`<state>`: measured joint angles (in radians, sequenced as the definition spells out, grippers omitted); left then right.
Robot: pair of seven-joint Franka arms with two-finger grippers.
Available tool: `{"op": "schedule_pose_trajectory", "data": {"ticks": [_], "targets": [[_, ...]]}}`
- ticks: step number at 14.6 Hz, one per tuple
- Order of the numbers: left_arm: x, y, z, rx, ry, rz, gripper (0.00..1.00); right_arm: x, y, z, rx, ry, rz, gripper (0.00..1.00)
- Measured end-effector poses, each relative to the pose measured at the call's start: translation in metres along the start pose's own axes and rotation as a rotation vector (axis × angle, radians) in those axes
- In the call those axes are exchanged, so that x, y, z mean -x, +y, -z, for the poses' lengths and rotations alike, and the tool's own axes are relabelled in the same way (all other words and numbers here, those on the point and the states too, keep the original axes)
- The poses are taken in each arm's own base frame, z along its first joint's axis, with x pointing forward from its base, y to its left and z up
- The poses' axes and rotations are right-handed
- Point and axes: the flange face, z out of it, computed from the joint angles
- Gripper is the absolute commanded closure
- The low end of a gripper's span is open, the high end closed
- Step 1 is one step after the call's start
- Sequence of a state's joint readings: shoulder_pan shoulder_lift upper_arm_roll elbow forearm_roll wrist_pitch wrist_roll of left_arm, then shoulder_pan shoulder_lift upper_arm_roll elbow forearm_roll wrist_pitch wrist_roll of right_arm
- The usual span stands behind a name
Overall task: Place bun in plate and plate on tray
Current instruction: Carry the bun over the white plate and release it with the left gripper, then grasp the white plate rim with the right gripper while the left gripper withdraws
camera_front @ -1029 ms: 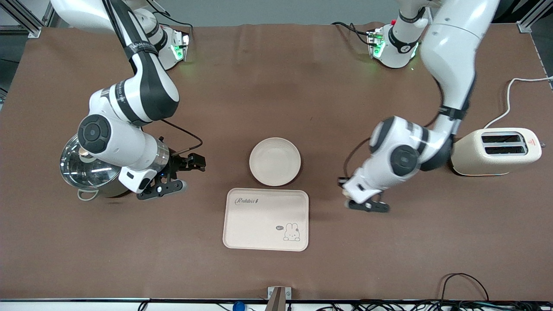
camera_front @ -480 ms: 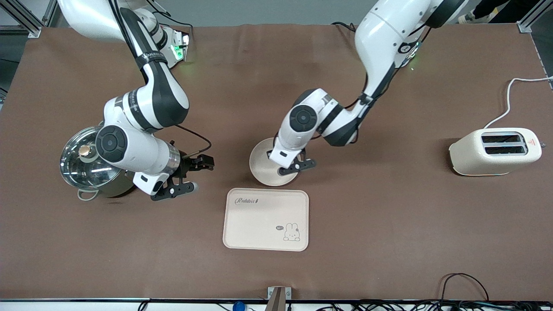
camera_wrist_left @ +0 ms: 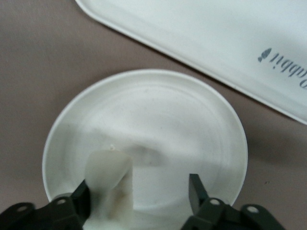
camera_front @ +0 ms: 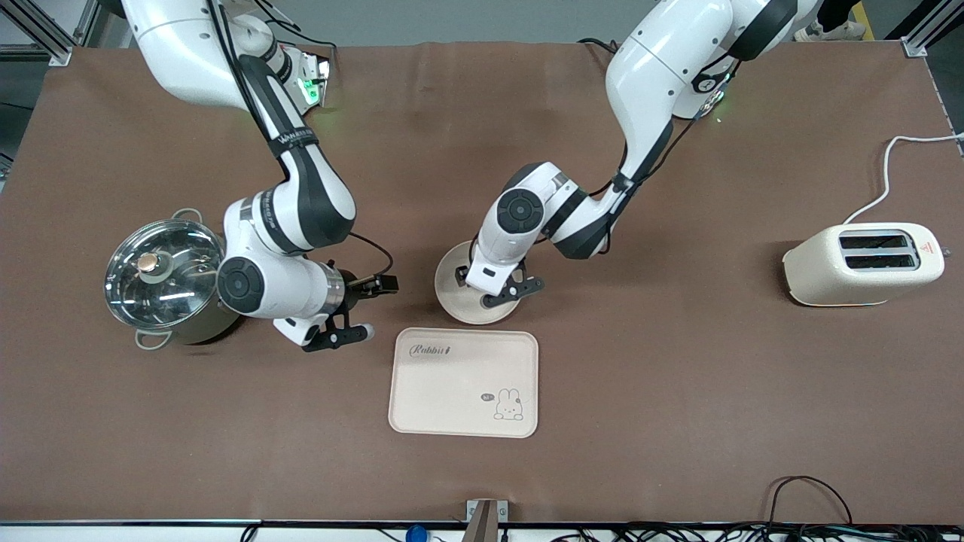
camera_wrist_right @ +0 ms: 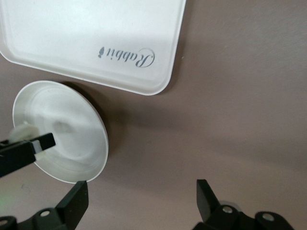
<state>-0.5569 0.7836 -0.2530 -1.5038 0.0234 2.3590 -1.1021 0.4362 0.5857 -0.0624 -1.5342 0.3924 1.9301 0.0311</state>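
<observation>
The round cream plate [camera_front: 450, 292] lies mid-table, just farther from the front camera than the "Rabbit" tray [camera_front: 463, 391]. My left gripper [camera_front: 489, 286] is low over the plate. In the left wrist view it [camera_wrist_left: 139, 191] is open, and the small white bun [camera_wrist_left: 108, 172] stands on the plate [camera_wrist_left: 182, 124] against one finger; the other finger is well apart from it. The front view hides the bun. My right gripper [camera_front: 367, 309] is open and empty over bare table between the pot and the plate. It [camera_wrist_right: 141, 199] sees the plate [camera_wrist_right: 72, 134], the bun [camera_wrist_right: 20, 130] and the tray [camera_wrist_right: 86, 38].
A steel pot with a glass lid [camera_front: 158, 275] stands at the right arm's end of the table. A cream toaster [camera_front: 862, 263] with a white cord stands at the left arm's end. The tray's edge [camera_wrist_left: 216, 43] lies close beside the plate.
My left arm has swung from the table near the toaster to over the plate. My right gripper has moved away from the pot toward the plate and tray.
</observation>
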Motion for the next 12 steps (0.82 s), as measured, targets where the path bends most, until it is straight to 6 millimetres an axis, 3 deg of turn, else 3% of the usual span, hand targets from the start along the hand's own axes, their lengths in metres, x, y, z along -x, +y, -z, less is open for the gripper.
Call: {"op": "schedule_pose_trajectory", "data": {"ticks": [5, 12], "targets": [[-0.017, -0.01, 0.011, -0.027, 0.001, -0.021, 0.0, 0.013, -0.039, -0.041, 0.023, -0.017, 0.049, 0.05], [-0.012, -0.004, 0.017, -0.022, 0.012, -0.018, 0.0, 0.013, -0.037, -0.043, 0.005, -0.018, 0.032, 0.05]]}}
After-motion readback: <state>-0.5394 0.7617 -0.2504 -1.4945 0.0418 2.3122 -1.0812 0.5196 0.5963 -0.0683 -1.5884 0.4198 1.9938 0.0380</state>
